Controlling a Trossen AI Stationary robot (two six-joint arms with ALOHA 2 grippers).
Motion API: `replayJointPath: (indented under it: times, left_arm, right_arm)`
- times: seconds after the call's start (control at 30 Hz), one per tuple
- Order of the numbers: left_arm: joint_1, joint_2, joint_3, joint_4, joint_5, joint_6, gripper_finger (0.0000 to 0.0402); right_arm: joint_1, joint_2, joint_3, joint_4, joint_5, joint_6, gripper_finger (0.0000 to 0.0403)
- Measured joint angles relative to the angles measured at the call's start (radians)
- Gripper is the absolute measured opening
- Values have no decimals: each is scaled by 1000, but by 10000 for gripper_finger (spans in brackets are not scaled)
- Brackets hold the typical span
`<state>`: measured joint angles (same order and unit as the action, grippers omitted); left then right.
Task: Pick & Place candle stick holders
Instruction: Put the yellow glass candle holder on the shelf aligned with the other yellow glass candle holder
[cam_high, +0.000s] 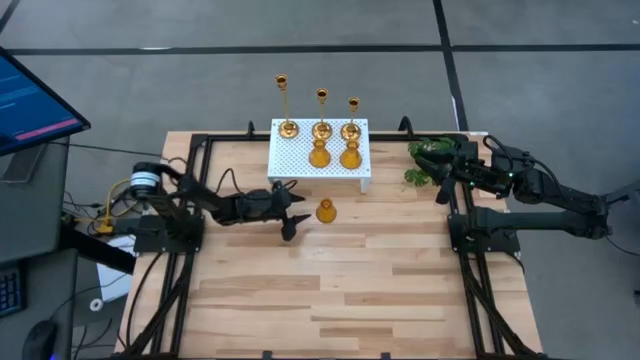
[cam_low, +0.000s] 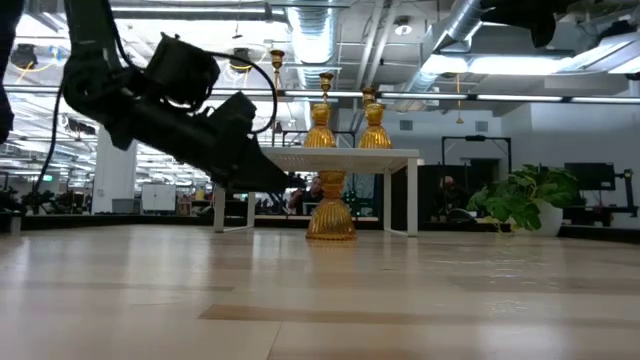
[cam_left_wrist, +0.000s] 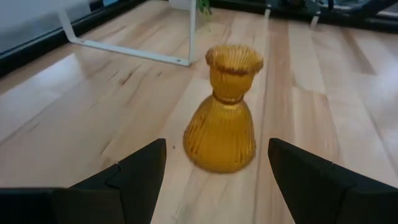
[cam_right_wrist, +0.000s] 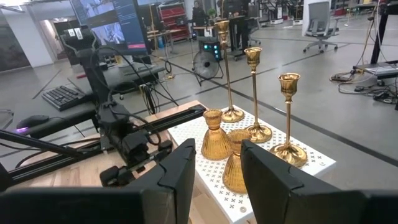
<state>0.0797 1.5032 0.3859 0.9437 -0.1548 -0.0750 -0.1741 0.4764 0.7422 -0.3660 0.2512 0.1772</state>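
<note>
Five holders already stand on the white rack (cam_high: 300, 160): three candlesticks (cam_high: 321, 112) and two amber bulbs (cam_high: 334, 156). The last bulb (cam_high: 326, 211) sits on the worktop (cam_high: 330, 290), apart from the left gripper (cam_high: 296, 218), whose fingers are spread. The right gripper (cam_right_wrist: 214, 174) waits, fingers parted.

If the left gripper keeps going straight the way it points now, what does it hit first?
The squat amber-orange ribbed holder standing alone on the wooden table. The left gripper is open, and the holder sits roughly centred ahead of its gap, so it would likely pass between the fingers.
</note>
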Motion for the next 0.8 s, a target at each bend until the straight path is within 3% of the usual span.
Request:
replayJointPath:
  times: [0.33,0.8]
  left_arm:
    - [0,98,5,181,13,55,283]
    - [58,248,127,216,95,100,283]
  right_arm:
    - [0,0,0,0,0,0,120]
    - [0,0,0,0,-36,7,120]
